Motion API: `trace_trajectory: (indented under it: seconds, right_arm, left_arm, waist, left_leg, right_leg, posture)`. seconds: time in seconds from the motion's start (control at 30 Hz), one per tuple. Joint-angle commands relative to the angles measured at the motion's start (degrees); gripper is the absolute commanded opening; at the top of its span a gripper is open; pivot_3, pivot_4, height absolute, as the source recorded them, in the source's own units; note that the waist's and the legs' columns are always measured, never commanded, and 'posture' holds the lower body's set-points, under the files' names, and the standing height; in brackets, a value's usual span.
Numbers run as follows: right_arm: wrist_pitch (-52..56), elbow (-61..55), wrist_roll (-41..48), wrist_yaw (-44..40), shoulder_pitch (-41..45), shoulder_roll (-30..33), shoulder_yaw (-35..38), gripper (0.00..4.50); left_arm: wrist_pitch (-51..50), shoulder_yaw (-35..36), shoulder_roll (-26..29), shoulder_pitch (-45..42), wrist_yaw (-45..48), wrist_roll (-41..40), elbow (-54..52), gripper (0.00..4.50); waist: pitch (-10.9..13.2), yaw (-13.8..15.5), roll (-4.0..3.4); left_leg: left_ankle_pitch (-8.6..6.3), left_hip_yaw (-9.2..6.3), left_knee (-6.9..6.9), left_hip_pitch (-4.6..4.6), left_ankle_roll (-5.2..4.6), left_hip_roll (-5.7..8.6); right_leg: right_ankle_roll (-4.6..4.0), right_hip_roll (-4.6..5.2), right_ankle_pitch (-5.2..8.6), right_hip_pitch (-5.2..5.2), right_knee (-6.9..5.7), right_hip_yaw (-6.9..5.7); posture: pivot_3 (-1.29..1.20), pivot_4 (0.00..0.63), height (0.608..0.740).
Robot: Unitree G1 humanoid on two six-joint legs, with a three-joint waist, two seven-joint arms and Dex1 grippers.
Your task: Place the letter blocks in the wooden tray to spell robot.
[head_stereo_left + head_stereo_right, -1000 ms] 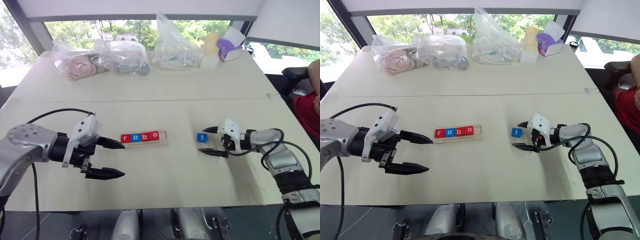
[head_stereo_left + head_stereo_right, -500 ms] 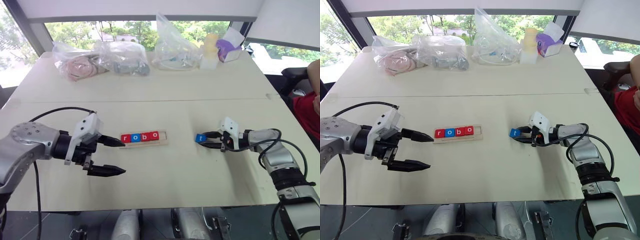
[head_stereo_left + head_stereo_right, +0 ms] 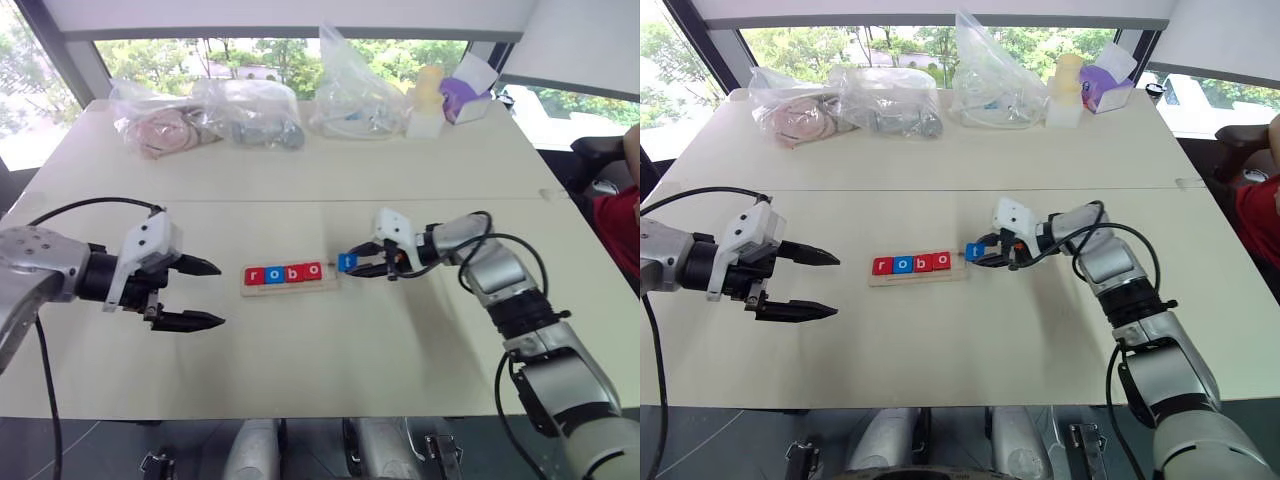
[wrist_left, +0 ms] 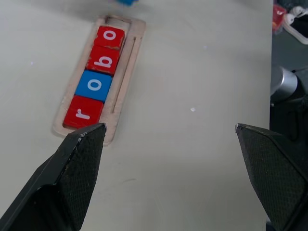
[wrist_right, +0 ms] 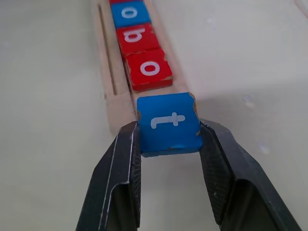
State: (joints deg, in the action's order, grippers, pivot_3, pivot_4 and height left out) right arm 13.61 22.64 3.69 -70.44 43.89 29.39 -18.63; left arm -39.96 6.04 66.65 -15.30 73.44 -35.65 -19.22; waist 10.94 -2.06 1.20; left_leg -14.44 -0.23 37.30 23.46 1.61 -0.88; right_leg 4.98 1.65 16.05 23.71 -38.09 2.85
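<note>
Pale table [image 3: 300, 360], windows [image 3: 250, 55] behind, leafy daylight outside

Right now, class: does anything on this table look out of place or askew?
Only one thing: the blue t block is not in the wooden tray yet. The right gripper holds it just off the tray's empty end slot. The r, o, b, o blocks sit straight in line.

Blue t block [image 5: 168, 122] hangs at wooden tray's [image 3: 290, 288] empty end.
</note>
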Motion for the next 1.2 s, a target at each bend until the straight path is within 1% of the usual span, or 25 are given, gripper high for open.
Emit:
trace_trajectory:
  seconds: [0.03, 0.3, 0.77, 1.03, 1.2]
  right_arm:
    - [-2.5, 2.2, -1.1, -0.9, 2.7, -0.1, 0.0, 1.14]
    - [-5.0, 5.9, -1.9, -3.4, 4.9, -1.8, -0.4, 1.14]
    - [-4.9, 8.7, -2.6, -3.3, 6.4, -5.2, -0.3, 1.14]
    - [-4.4, 8.4, -2.7, -5.1, 6.2, -6.0, -0.7, 1.14]
    - [-4.4, 9.2, -2.9, -4.0, 6.6, -7.0, -0.3, 1.14]
  left_arm:
    - [-0.2, 2.9, -0.2, 1.2, -0.8, -0.8, -1.2, 4.5]
    - [-1.6, 4.0, -2.0, 1.0, -3.4, -2.3, -2.7, 4.5]
    - [-1.3, 3.4, -3.1, 1.6, -5.5, -2.2, -3.3, 4.5]
    - [-1.5, 3.5, -4.0, 1.8, -6.7, -2.2, -3.5, 4.5]
    - [-1.5, 3.6, -4.4, 2.1, -7.3, -2.2, -3.8, 4.5]
  waist:
    - [0.0, -0.1, 0.0]
    - [0.0, -0.5, 0.0]
    - [0.0, -0.5, 0.0]
    - [0.0, -0.5, 0.0]
    - [0.0, -0.5, 0.0]
  left_leg:
    - [0.0, 0.0, 0.0, 0.0, 0.0, 0.0]
    - [0.0, -0.03, 0.0, -0.07, 0.0, -0.05]
    - [0.0, -0.03, -0.01, -0.07, 0.0, -0.05]
    - [0.0, -0.03, -0.01, -0.08, 0.0, -0.05]
    - [0.0, -0.03, -0.01, -0.08, 0.0, -0.05]
  right_leg:
    - [0.0, 0.01, 0.0, 0.0, 0.0, 0.0]
    - [-0.01, -0.06, -0.01, -0.02, -0.07, -0.01]
    - [-0.01, -0.05, -0.01, -0.01, -0.07, -0.01]
    - [-0.01, -0.05, -0.01, -0.01, -0.08, -0.01]
    - [-0.01, -0.05, -0.01, -0.01, -0.08, -0.01]
  posture:
    - [0.0, 0.15, 0.735]
    - [0.0, 0.15, 0.735]
    - [0.0, 0.15, 0.735]
    - [0.0, 0.15, 0.735]
    - [0.0, 0.15, 0.735]
